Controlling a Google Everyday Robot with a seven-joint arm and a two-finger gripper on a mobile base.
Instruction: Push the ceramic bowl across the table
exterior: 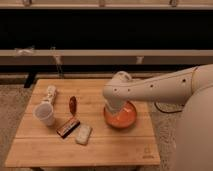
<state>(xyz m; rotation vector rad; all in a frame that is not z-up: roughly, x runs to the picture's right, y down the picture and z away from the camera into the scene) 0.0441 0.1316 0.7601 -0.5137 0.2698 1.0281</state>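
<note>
The orange-red ceramic bowl sits on the right half of the light-wood table. My white arm reaches in from the right and its wrist hangs over the bowl's left rim. My gripper points down at the bowl's inner left side, largely hidden by the wrist housing. I cannot tell whether it touches the bowl.
On the table's left stand a white plastic cup, a pale bottle lying down, a small dark red object, a dark snack bar and a white packet. A dark logo marks the front right corner. Shelving runs behind.
</note>
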